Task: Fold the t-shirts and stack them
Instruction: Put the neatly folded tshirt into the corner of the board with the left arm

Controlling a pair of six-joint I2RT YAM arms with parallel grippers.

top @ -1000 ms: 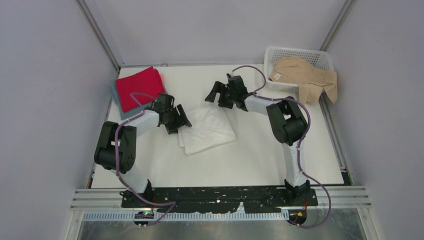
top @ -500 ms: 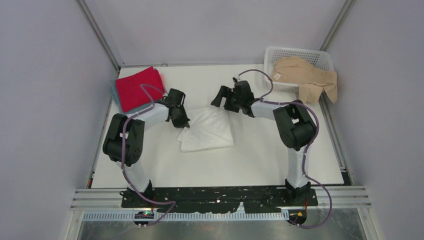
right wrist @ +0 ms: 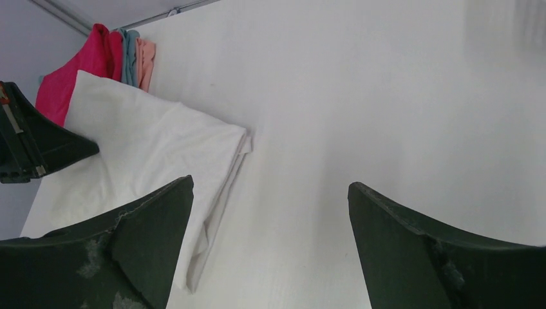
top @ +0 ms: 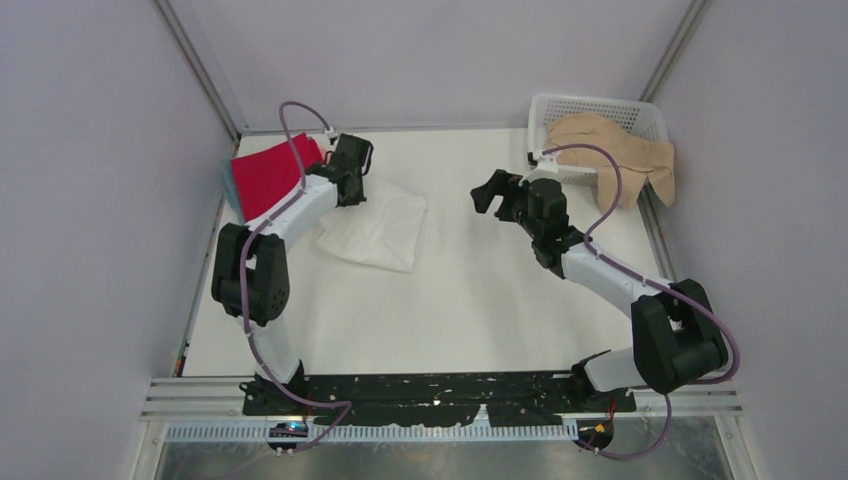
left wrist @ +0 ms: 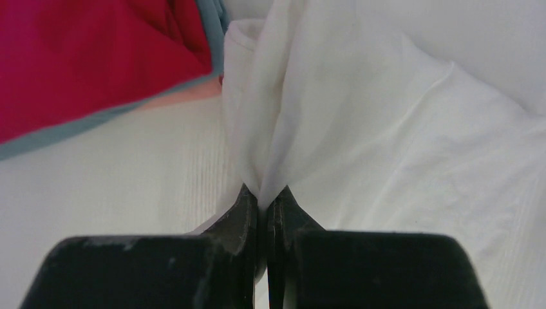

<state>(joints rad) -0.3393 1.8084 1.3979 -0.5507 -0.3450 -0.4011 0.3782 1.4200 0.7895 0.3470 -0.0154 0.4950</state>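
The folded white t-shirt lies left of the table's middle, its far corner next to the stack of folded shirts: red on top, teal below. My left gripper is shut on the white shirt's edge; the cloth rises pinched between the fingertips of that gripper. In the left wrist view the red square, the teal edge and a pink edge lie just left. My right gripper hovers open right of the white shirt, with only bare table between the jaws of that gripper.
A white lattice basket stands at the back right corner, with a tan t-shirt draped in it and over its right rim. Grey walls close in the table on both sides and at the back.
My left gripper has shut on the white shirt's edge and dragged it back and left, up to the red stack. My right arm has swung right, away from the shirt, still open.
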